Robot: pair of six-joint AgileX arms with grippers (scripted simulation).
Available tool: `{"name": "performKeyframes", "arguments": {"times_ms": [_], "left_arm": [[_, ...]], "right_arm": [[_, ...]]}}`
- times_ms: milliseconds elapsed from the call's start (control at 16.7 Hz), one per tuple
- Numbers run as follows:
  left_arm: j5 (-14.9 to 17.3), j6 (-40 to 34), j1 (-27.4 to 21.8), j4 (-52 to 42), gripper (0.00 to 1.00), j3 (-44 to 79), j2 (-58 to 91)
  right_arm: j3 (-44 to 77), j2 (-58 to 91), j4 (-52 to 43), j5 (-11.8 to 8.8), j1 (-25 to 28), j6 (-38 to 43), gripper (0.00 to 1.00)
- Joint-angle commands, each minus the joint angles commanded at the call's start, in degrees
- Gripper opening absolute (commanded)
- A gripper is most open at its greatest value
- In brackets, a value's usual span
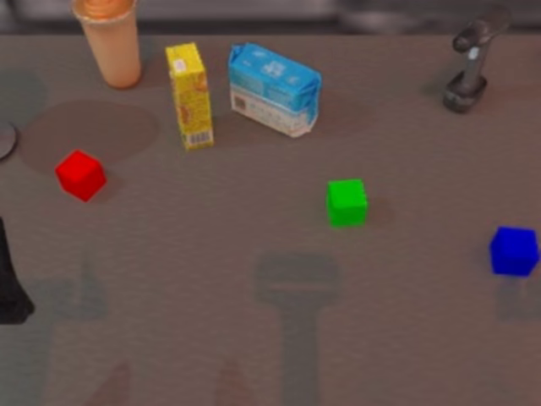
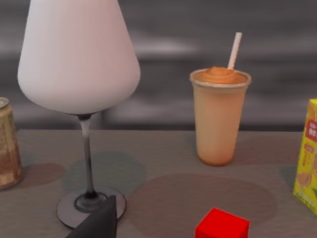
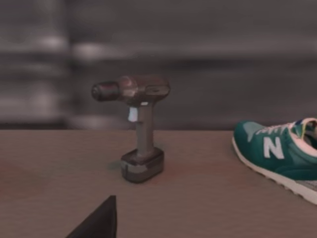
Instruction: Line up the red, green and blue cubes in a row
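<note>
The red cube (image 1: 80, 175) lies at the left of the table, the green cube (image 1: 347, 202) right of the middle and the blue cube (image 1: 514, 251) near the right edge, all far apart. My left gripper (image 1: 10, 296) shows at the left edge, nearer the front than the red cube and apart from it. In the left wrist view one dark finger (image 2: 104, 220) shows beside the red cube (image 2: 221, 228), with nothing held. My right arm is outside the top view. Its wrist view shows one dark finger (image 3: 101, 223) over bare table.
At the back stand an orange drink cup (image 1: 110, 42), a yellow carton (image 1: 191, 95), a light-blue carton (image 1: 274, 88) and a drill (image 1: 469, 63). A wine glass (image 2: 79, 59) and a can (image 2: 7, 144) stand at the far left, and a green shoe (image 3: 280, 153) at the right.
</note>
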Motion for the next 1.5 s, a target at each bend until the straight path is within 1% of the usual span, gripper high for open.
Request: {"name": "performKeyframes", "arguments": {"times_ms": [180, 300, 540, 720, 1200, 1500], "left_arm": [[0.0, 0.2, 0.0, -0.4, 1.0, 0.6, 0.6], [0.0, 1.0, -0.1, -2.5, 1.0, 3.5, 3.5], [0.0, 4.4, -0.5, -10.7, 1.0, 16.3, 16.5], [0.1, 8.0, -1.0, -19.4, 1.0, 30.8, 32.5], [0.1, 19.0, -2.4, -47.3, 1.0, 74.0, 85.8], [0.1, 24.9, -3.1, -62.1, 1.0, 96.5, 111.8]], "right_arm": [[0.0, 0.0, 0.0, 0.0, 0.0, 0.0, 1.0], [0.0, 0.0, 0.0, 0.0, 0.0, 0.0, 1.0], [0.0, 0.0, 0.0, 0.0, 0.0, 0.0, 1.0], [0.0, 0.0, 0.0, 0.0, 0.0, 0.0, 1.0], [0.0, 0.0, 0.0, 0.0, 0.0, 0.0, 1.0], [0.0, 0.0, 0.0, 0.0, 0.0, 0.0, 1.0]]}}
